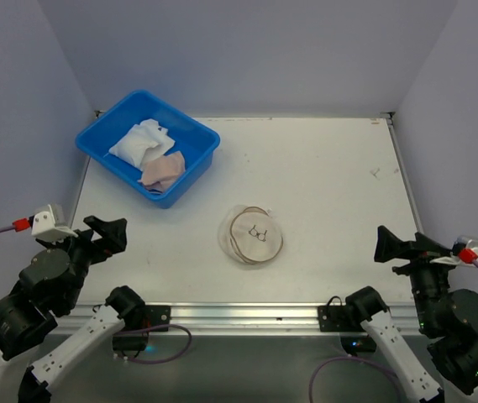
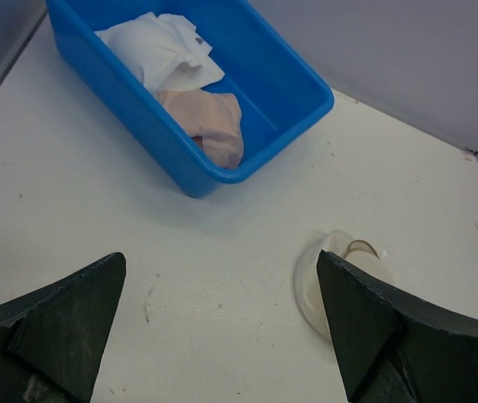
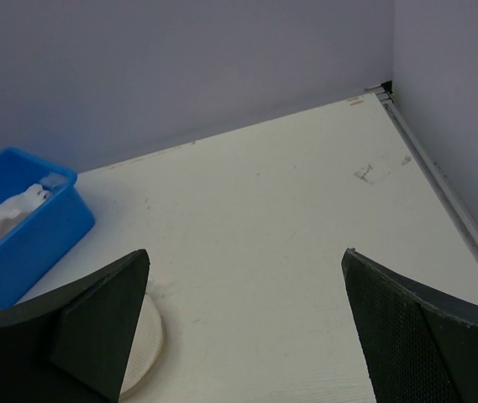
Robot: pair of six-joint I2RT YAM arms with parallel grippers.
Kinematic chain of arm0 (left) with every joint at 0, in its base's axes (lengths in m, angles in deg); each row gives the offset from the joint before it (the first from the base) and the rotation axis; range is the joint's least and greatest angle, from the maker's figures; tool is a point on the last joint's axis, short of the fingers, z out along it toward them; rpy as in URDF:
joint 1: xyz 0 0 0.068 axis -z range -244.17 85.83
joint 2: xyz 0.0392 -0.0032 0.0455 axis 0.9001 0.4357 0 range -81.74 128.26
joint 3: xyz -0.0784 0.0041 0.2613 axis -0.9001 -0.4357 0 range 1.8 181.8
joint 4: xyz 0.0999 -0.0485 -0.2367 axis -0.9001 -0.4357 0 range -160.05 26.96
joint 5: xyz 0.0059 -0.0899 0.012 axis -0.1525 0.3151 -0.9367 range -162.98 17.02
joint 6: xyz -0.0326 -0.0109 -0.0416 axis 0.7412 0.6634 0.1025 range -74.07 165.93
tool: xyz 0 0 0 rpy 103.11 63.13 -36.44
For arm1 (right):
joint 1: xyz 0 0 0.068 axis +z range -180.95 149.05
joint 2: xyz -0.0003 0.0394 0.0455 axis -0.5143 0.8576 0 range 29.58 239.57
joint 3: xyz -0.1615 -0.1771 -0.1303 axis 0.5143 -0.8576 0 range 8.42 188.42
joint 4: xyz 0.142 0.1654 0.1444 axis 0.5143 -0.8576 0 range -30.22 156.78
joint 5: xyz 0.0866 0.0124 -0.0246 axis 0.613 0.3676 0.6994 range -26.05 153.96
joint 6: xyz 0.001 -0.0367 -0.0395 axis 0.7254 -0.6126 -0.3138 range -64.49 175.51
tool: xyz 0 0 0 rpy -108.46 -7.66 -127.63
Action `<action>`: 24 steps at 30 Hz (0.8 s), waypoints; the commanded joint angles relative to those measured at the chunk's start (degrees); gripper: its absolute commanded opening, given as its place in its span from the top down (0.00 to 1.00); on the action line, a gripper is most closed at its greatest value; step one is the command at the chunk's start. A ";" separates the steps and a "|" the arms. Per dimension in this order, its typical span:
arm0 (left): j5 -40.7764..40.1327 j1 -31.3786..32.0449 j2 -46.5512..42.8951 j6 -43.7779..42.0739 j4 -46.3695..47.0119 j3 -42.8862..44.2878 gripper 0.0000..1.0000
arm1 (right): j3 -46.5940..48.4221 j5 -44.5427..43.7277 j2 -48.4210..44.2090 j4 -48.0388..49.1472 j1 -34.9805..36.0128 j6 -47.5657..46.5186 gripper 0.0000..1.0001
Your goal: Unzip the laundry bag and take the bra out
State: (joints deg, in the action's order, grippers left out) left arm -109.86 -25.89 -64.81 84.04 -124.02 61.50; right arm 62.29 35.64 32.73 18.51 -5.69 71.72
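Tub (image 1: 192,175) holding white cloth (image 1: 142,143) and pink cloth (image 1: 165,170), laundry bag (image 1: 254,234) on table (image 1: 331,185)

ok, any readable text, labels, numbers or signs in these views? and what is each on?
No readable words or numbers in any view.
Sign only: a black bra outline, no lettering, on the top face of the laundry bag.
Faint mark on the table, near its right edge: too small to read.
Blue tub: no label visible.
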 commanded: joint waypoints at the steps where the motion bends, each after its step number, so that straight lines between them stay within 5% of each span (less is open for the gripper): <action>1: -3.02 -0.23 -1.98 1.97 -1.43 0.24 0.00 | -0.08 1.51 -0.52 2.66 -0.12 -1.97 0.01; 24: -2.67 -0.23 0.12 1.71 -1.52 0.24 0.00 | -0.08 1.95 0.09 2.48 -0.21 -1.79 0.01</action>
State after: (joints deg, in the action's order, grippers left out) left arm -110.96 -25.89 -65.60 84.87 -125.02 61.50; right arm 62.29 36.69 32.17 19.21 -5.69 71.04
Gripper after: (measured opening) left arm 0.997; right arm 0.986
